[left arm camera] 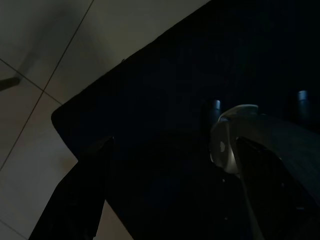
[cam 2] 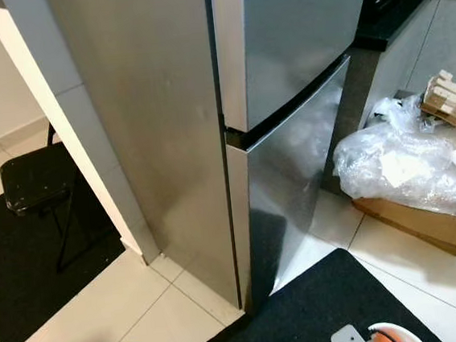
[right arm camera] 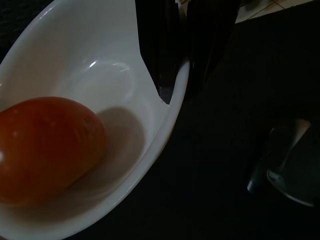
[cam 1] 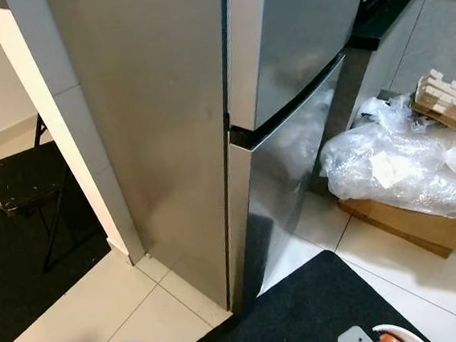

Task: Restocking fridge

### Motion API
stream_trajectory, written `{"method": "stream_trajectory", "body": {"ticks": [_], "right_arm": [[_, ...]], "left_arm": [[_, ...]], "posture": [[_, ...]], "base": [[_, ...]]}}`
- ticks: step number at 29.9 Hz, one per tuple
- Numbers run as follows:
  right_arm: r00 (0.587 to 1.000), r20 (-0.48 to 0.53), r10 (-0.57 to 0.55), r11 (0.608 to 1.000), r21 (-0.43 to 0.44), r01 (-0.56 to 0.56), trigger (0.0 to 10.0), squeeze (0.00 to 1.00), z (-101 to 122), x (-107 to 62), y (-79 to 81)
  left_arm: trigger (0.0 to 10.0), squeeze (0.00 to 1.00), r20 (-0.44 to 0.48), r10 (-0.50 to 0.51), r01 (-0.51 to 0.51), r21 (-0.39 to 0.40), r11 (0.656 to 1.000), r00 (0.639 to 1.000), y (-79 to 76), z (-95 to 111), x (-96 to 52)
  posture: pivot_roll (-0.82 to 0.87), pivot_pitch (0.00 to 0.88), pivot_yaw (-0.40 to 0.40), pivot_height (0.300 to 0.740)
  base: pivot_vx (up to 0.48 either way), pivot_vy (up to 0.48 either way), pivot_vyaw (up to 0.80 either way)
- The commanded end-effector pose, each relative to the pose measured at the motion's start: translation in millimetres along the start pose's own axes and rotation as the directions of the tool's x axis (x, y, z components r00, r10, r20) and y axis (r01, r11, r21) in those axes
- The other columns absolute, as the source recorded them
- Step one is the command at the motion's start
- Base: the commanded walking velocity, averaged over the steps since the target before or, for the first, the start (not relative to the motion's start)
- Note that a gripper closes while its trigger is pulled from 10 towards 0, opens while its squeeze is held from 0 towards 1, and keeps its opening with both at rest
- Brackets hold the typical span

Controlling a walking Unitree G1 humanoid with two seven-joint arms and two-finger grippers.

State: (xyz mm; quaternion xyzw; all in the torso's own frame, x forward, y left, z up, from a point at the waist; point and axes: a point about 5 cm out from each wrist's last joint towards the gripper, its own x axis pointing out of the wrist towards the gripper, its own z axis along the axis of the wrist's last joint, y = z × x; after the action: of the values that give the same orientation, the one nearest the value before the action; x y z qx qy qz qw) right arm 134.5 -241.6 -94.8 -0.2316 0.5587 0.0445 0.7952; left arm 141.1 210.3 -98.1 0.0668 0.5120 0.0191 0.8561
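A tall stainless-steel fridge [cam 1: 167, 128] stands right in front of me, seen from its corner. Its upper door [cam 1: 296, 35] and lower door [cam 1: 291, 157] are both closed. My right gripper [right arm camera: 177, 75] is shut on the rim of a white bowl [right arm camera: 100, 70], one finger inside and one outside. In the bowl lies a round orange-red fruit [right arm camera: 45, 150]. The bowl [cam 1: 394, 339] peeks in at the bottom edge of the left eye view. My left gripper [left arm camera: 170, 150] hangs open over the black mat [left arm camera: 165, 75], holding nothing.
A black mat [cam 1: 306, 309] lies before the fridge doors. To the right sit a cardboard box [cam 1: 403, 223] under crumpled plastic wrap [cam 1: 397, 163], wooden pieces [cam 1: 447, 101] and a dark counter [cam 1: 382, 10]. A black chair [cam 1: 27, 178] stands left, beyond a white pillar [cam 1: 61, 114].
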Motion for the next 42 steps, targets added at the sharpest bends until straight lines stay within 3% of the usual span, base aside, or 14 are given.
{"method": "stream_trajectory", "body": {"ticks": [1,13,32,34,35,37,42], "right_arm": [[1.0,0.007,-0.014,1.0,0.003,0.014,10.0,0.0,1.5,0.0,-4.0],[1.0,0.008,-0.014,1.0,0.001,0.014,10.0,0.0,1.8,0.0,-4.4],[1.0,0.006,-0.002,1.0,-0.005,0.002,10.0,0.0,0.8,-0.1,-2.6],[1.0,0.006,-0.002,1.0,-0.007,0.002,10.0,0.0,0.6,-0.1,-2.7],[1.0,0.006,-0.003,1.0,-0.009,0.003,10.0,0.0,0.4,-0.1,-3.0],[1.0,0.005,-0.004,1.0,-0.011,0.004,10.0,0.0,0.0,-0.2,-3.4],[1.0,0.004,-0.005,1.0,-0.013,0.005,10.0,0.0,-0.8,-0.3,-4.3]], "left_arm": [[10.0,0.0,-0.019,-0.006,0.006,-0.002,1.0,1.0,-0.2,-4.4,-0.6],[10.0,0.0,-0.021,0.003,-0.003,-0.007,1.0,1.0,0.5,-6.3,-0.9],[10.0,0.0,-0.006,0.048,-0.049,-0.044,0.998,0.999,8.4,-3.5,-1.0],[10.0,0.0,0.016,0.078,-0.076,-0.073,0.994,0.997,14.0,1.1,-1.0],[10.0,0.0,0.043,0.113,-0.104,-0.167,0.98,0.993,21.9,7.4,-1.0],[10.0,0.0,0.082,0.129,-0.104,-0.252,0.962,0.988,28.2,16.7,-0.8],[10.0,0.0,0.174,0.133,-0.075,-0.303,0.95,0.976,36.2,38.6,-0.8]], "posture": [[0.07,0.0,-0.006,0.74],[0.06,0.0,-0.006,0.74],[0.06,0.0,-0.008,0.74],[0.06,0.0,-0.009,0.74],[0.06,0.0,-0.01,0.74],[0.06,0.0,-0.01,0.74],[0.06,0.0,-0.011,0.74]], "base": [[0.0,-0.48,0.0],[0.0,-0.478,0.0],[0.0,0.0,0.0],[0.0,0.0,0.0],[0.0,0.0,0.0],[0.0,0.0,0.0],[0.0,0.0,0.0]]}}
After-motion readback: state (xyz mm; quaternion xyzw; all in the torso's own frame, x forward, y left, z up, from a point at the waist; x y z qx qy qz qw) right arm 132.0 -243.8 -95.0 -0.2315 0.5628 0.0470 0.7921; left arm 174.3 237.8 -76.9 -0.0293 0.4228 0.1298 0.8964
